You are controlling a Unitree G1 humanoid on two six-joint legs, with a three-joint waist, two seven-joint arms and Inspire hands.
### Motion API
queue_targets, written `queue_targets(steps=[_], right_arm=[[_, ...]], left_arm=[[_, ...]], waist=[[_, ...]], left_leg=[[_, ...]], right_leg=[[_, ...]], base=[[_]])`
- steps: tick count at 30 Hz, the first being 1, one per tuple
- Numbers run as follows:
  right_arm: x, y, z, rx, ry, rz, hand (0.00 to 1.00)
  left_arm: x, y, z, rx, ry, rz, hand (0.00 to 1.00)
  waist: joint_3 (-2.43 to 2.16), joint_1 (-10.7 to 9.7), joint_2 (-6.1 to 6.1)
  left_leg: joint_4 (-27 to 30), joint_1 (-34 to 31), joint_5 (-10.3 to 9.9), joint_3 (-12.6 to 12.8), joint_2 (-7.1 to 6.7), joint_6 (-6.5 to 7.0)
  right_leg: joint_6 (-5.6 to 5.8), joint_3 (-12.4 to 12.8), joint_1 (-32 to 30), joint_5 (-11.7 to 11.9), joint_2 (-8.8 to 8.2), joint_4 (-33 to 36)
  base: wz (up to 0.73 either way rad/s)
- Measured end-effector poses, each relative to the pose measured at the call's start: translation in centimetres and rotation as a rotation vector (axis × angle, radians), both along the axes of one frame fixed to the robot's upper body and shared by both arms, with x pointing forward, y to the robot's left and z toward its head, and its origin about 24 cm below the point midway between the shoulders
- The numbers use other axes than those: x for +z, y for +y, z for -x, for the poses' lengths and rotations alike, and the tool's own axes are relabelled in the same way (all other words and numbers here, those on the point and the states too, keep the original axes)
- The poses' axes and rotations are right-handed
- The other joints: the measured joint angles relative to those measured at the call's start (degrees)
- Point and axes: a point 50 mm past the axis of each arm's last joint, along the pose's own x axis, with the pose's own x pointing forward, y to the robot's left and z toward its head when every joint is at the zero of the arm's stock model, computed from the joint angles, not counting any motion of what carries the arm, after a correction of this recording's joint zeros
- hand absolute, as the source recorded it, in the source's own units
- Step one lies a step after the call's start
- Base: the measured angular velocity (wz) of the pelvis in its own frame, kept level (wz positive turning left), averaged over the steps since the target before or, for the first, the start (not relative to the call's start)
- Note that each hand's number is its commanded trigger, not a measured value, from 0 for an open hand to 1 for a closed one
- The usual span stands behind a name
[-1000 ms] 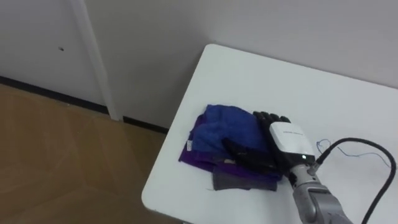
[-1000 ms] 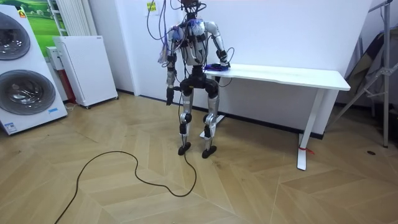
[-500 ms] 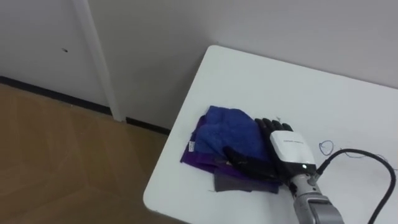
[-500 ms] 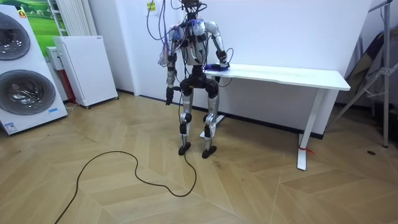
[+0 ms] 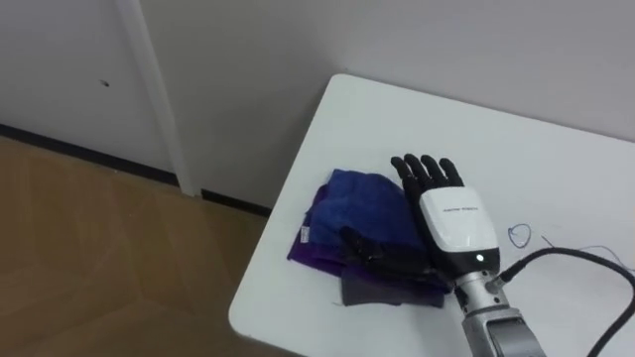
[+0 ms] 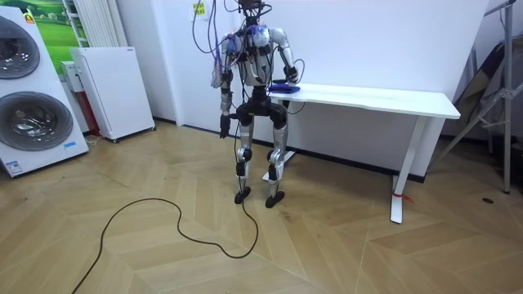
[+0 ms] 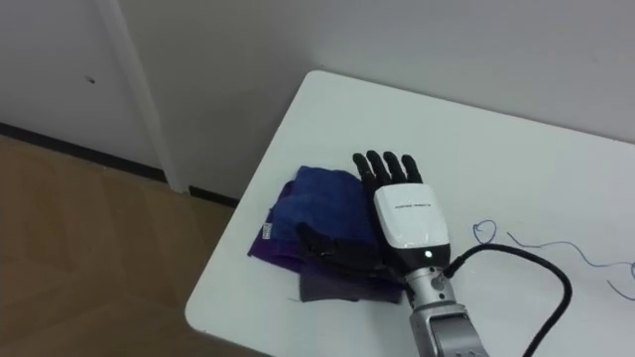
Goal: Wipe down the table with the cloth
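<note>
Far left: wooden floor (image 5: pixel 99 258) and a white upright trim (image 5: pixel 149 89) against the wall, both clear of the work.

The table (image 5: pixel 397 109) is white, and its left end is under the head camera. The cloth (image 5: pixel 357 203) is a bunched blue pile over purple, with a grey piece at the near edge. It lies close to the table's left near corner, not far from the edge.

The right robot hand (image 5: pixel 451 213) is palm down over the right part of the cloth. Its fingers are straight and slightly spread, reaching past the pile toward the far side, and the thumb lies out left across the fabric. Judgement: a flat hand suits pushing the cloth, not gripping it. Contact pressure cannot be told.

Right of the hand are thin blue pen marks (image 5: pixel 521 236) on the tabletop, probably the target. The hand lies between them and the cloth.

Room view: a washing machine (image 6: pixel 29 90) and a white cabinet (image 6: pixel 114 90) stand close together on the room view's left. The robot stands at the table's end. The left robot hand (image 6: pixel 222 128) hangs at its side; it is open.
</note>
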Motion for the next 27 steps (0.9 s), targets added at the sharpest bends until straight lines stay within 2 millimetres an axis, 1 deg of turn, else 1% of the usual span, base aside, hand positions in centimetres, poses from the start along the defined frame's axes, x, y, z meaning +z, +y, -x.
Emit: queue_targets(steps=[4,6,9,16,19,21,27], right_arm=[[0.2,0.1,-0.1,0.002,-0.014,-0.002,0.00],[1.0,0.4,-0.3,0.013,-0.049,-0.012,0.00],[1.7,0.7,-0.5,0.024,-0.083,-0.024,0.00],[1.3,1.2,-0.2,0.044,-0.052,-0.024,0.00],[0.9,1.5,-0.1,0.054,-0.023,-0.029,0.00],[0.6,1.7,0.1,0.059,0.010,-0.030,0.00],[-0.8,2.0,1.0,0.078,0.093,-0.015,0.00]], left_arm=[[0.0,0.0,0.2,0.002,0.009,-0.001,0.00],[0.0,0.0,0.3,0.003,0.009,-0.001,0.00],[0.0,0.0,0.1,-0.001,0.006,0.000,0.00],[-0.1,-0.3,0.1,-0.028,0.018,0.012,0.00],[-0.2,-0.3,0.3,-0.025,0.029,0.013,0.00],[-0.2,-0.3,0.1,-0.027,0.025,0.012,0.00],[-0.2,-0.2,0.0,-0.027,0.021,0.011,0.00]], waist=[[0.02,0.1,0.02],[0.09,0.0,0.14],[0.06,-0.1,0.10],[0.15,0.1,-0.26],[0.23,0.3,-0.60],[0.29,0.6,-0.88],[0.30,0.8,-0.79]], left_leg=[[0.0,0.0,0.0,0.0,0.00,0.00],[0.0,0.0,0.0,0.0,-0.01,0.00],[-0.1,0.1,0.0,0.0,-0.01,0.00],[-0.2,0.1,0.0,0.3,0.00,0.00],[-0.2,0.1,0.0,0.4,0.00,0.00],[-0.2,0.1,0.0,0.4,-0.01,0.00],[-0.2,0.0,0.0,0.5,0.00,0.00]], right_leg=[[0.03,0.2,0.0,0.0,0.01,0.0],[0.05,0.2,0.0,0.0,0.02,-0.1],[0.09,0.2,0.0,-0.1,0.02,-0.2],[0.10,0.0,0.0,-0.1,0.05,-0.2],[0.11,0.1,0.0,-0.1,0.04,-0.2],[0.11,0.1,0.0,-0.1,0.03,-0.3],[0.11,0.2,0.0,-0.1,0.05,-0.5]], base=[[0.00],[0.00],[0.00],[0.00],[0.00],[0.00],[0.00]])
